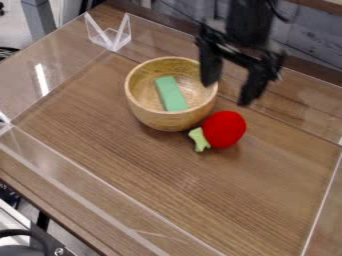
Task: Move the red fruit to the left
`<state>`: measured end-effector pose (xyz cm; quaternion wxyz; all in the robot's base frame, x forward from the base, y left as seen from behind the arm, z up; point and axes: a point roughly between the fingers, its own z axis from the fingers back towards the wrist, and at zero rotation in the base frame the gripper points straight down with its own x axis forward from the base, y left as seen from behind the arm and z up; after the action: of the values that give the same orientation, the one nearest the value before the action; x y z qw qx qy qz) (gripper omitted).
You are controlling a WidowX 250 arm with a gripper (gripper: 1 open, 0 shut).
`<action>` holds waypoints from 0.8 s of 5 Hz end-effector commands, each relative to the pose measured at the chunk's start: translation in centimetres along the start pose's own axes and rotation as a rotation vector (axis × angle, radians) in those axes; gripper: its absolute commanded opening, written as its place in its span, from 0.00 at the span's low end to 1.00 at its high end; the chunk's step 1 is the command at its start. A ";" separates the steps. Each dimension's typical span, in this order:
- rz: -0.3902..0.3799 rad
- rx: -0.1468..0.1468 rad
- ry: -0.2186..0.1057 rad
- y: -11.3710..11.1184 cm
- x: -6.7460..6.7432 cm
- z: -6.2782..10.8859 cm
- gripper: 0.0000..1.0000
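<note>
A: What does the camera view give you?
B: The gripper is blurred, above the table, its fingers spread and released
A: And the red fruit?
B: On the table, just beside the wooden bowl, toward the lower right of the view, green stem pointing left
A: Anything in the bowl?
B: A light-green block, lying inside

Bare tabletop in front of wooden bowl and red fruit — free to pass; more bare wood right of fruit. Bowl just beside fruit blocks its left — green block inside bowl
</note>
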<state>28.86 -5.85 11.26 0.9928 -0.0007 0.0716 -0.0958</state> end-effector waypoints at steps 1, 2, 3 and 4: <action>-0.058 0.012 -0.059 -0.2 0.6 0.4 1.00; -0.116 0.024 -0.054 -0.1 0.2 -0.2 1.00; -0.106 0.031 -0.064 1.2 -0.3 -1.5 1.00; -0.106 0.026 -0.081 2.4 -0.5 -2.5 1.00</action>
<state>28.04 -3.30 7.28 0.9878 0.0037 0.0591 -0.1442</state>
